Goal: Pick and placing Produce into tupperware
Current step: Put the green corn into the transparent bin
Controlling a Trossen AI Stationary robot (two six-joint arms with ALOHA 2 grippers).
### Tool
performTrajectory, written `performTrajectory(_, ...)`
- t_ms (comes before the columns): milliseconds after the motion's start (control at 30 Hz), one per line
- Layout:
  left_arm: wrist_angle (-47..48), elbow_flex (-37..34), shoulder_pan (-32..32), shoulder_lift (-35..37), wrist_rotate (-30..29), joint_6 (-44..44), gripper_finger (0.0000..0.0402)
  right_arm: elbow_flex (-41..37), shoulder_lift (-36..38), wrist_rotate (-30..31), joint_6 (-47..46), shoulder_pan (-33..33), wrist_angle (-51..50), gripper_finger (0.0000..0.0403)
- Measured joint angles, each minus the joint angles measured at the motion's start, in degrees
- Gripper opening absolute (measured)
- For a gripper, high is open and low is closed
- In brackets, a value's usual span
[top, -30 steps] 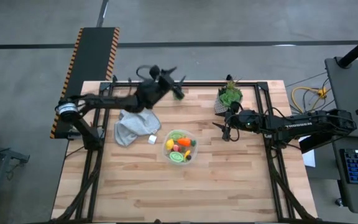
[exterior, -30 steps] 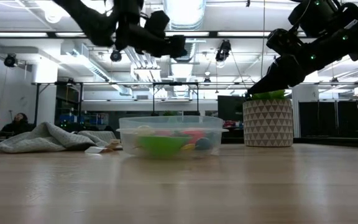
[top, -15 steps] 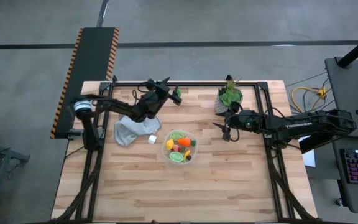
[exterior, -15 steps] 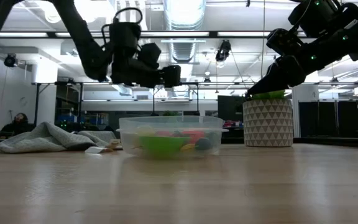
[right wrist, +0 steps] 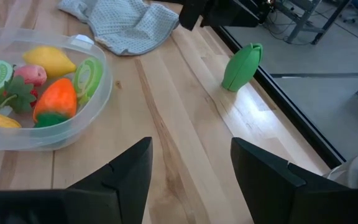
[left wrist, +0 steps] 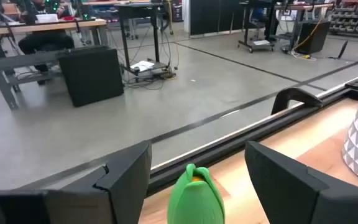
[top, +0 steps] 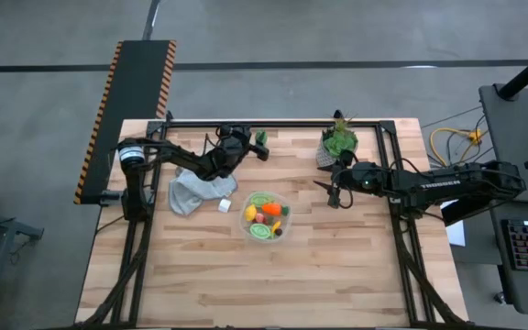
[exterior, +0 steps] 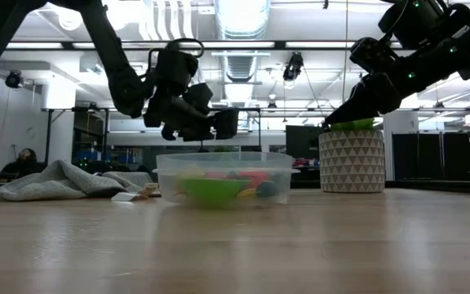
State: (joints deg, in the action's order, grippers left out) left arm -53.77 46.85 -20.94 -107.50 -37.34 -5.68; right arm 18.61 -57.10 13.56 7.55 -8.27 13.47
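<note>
Reading perhaps "TROSSEN", white lettering marks the right arm; both spread grippers, left gripper and right gripper, grip nothing.

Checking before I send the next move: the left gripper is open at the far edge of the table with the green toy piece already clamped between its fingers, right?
Not quite. The left gripper is open at the far edge, but the green toy piece is not clamped: the left wrist view shows it between the fingers with gaps on both sides, and the right wrist view shows it standing on the table.

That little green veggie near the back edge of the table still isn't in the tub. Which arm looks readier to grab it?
Probably the left. The left gripper hovers open right at the green piece, while the right gripper waits farther off.
</note>
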Motion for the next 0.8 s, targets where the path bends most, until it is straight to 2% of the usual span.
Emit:
performTrajectory(167,0.66,0.00,-0.48,0.00,1.07,0.17,0.0244,0.00,0.00,0.00,0.02,0.00,0.00,0.0210)
performTrajectory(300,4.14,-0.11,-0.97,0.00,5.47,0.02,0.0244,0.00,0.00,0.00,-0.01,0.00,0.00,0.0210)
performTrajectory(400,3.79,-0.20,-0.95,0.00,10.33,0.29,0.0244,0.00,-0.01,0.00,0.00,0.00,0.00,0.0210)
performTrajectory(567,3.85,-0.04,-1.25,0.28,20.80,5.95,0.0244,0.00,0.00,0.02,-0.01,0.00,-0.49,0.0210)
performTrajectory(700,6.45,-0.35,-1.54,1.12,21.26,6.48,0.0244,0.00,0.00,0.02,-0.02,-0.01,-2.10,0.0210)
performTrajectory(800,11.91,-0.20,-2.06,2.19,17.22,4.66,0.0244,0.00,-0.02,0.02,-0.02,0.00,-3.42,0.0210)
